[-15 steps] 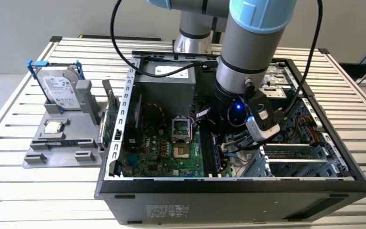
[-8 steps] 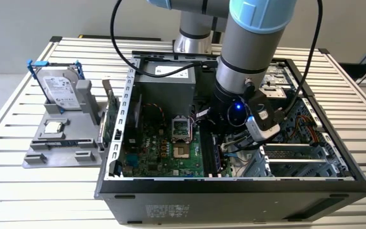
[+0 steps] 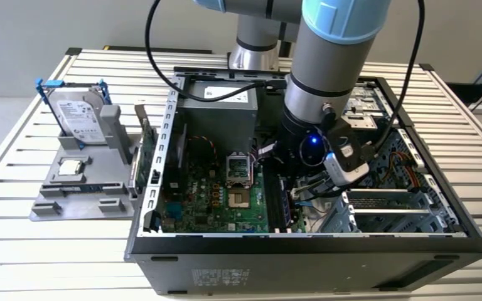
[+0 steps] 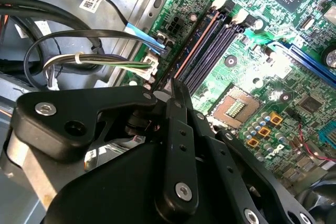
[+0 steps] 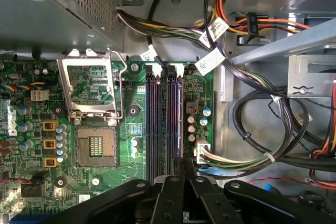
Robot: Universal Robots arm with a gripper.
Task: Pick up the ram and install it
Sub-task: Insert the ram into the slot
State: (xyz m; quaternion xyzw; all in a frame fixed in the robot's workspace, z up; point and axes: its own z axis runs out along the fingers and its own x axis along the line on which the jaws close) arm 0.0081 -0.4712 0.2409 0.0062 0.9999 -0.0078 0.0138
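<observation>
Arm inside open PC case, gripper low over the memory slots.

Exterior view: arm (image 3: pixel 329 69) reaches down into the computer case (image 3: pixel 308 244); gripper (image 3: pixel 295 188) sits at about 3 o'clock of the empty CPU socket (image 3: pixel 238 168), above the motherboard (image 3: pixel 216 207). In both wrist views the black fingers (image 4: pixel 176 124) stand close together at the near end of the slots (image 5: pixel 164 124), apparently pinching a thin dark edge. That edge, likely the ram (image 4: pixel 185 59), runs along the outermost slot, on the cable side; whether seated, cannot tell. Hard drive (image 3: pixel 82 122) stands on a grey stand at 9 o'clock, outside the case.
</observation>
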